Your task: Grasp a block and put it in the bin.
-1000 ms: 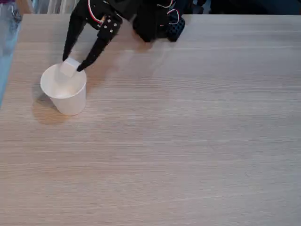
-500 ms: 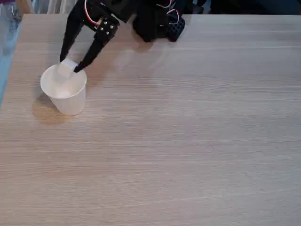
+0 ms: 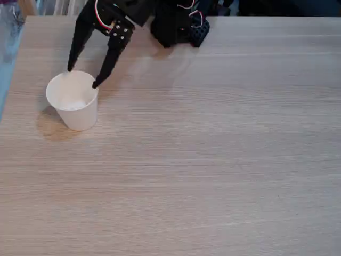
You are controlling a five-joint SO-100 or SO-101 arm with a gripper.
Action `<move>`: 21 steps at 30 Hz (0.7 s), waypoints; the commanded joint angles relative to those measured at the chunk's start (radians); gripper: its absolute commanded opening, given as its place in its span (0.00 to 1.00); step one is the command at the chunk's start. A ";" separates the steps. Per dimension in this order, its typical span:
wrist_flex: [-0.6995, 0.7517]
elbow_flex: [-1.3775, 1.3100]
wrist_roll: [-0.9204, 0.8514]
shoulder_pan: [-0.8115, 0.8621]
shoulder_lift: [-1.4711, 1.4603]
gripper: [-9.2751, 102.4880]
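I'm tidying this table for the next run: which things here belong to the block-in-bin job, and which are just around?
Part of the job:
- white paper cup, the bin
- gripper, open above the cup's rim

Just around:
- wooden table
- arm's black base

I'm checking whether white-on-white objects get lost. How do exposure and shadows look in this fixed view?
In the fixed view, lighting is soft and even; the paper cup throws a faint shadow to its left on the wooden table; the cup's interior is washed-out white, so contents can't be made out; the open gripper reads as near-black silhouette.
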 commanded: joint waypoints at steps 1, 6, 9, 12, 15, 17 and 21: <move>-0.020 -0.012 0.003 0.008 -0.003 0.35; -0.031 -0.012 0.006 -0.002 -0.003 0.34; -0.043 -0.012 0.011 -0.017 0.003 0.26; -0.052 -0.020 0.020 -0.049 0.012 0.21; -0.060 -0.026 0.037 -0.098 0.028 0.16; -0.061 -0.026 0.044 -0.137 0.044 0.13; -0.063 -0.025 0.060 -0.224 0.084 0.09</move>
